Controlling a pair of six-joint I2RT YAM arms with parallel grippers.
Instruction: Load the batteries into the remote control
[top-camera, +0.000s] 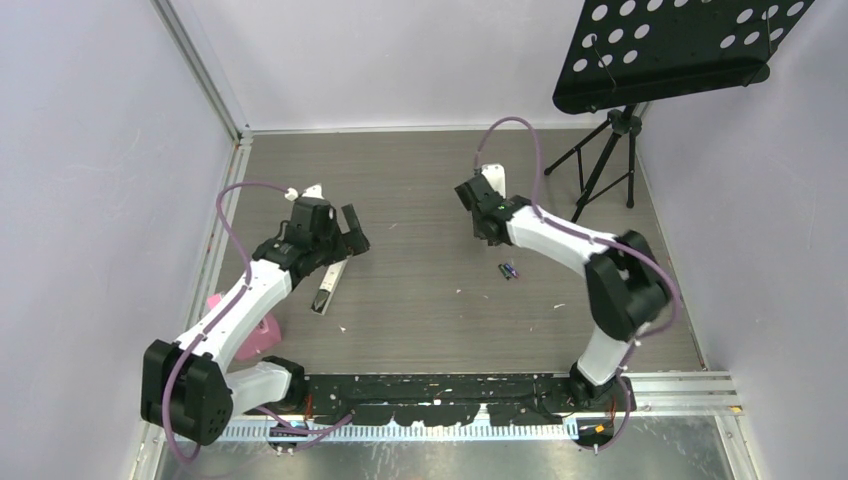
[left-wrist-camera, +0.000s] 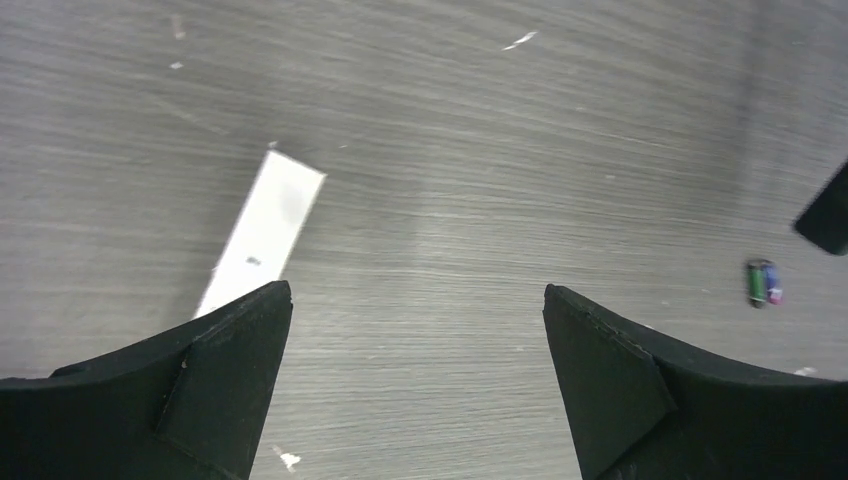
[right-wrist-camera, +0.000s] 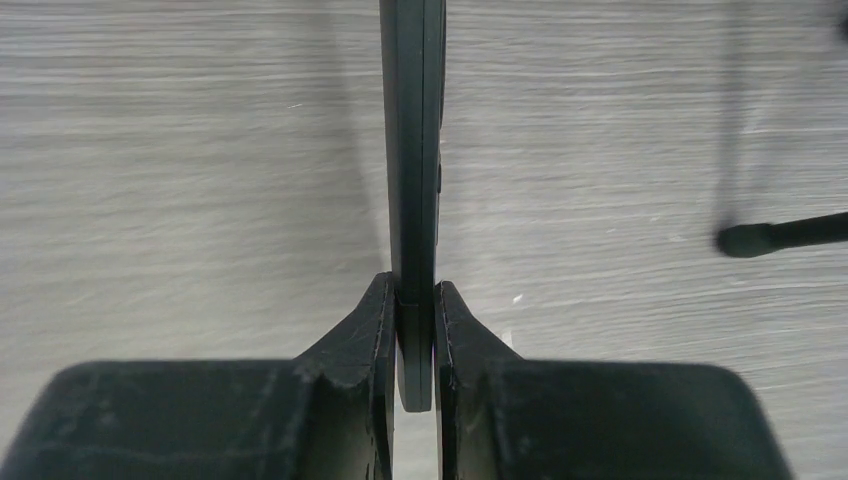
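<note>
Dark remote control (right-wrist-camera: 412, 150) clamped edge-on in right gripper (right-wrist-camera: 415, 300); left gripper (left-wrist-camera: 417, 290) gapes wide, empty. Risk: end hold may pivot when batteries (top-camera: 509, 270) press in.

Both arms reach forward, elbows bent.
Left gripper (left-wrist-camera: 418, 300) hangs with fingers spread wide; right gripper (right-wrist-camera: 417, 300) is pinched on a remote control (right-wrist-camera: 412, 150) that sticks out edge-on beyond its fingertips.

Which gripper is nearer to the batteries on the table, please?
Right. The right gripper, shut on a remote, is just beyond the batteries; the open left gripper is much farther off to their left.
</note>
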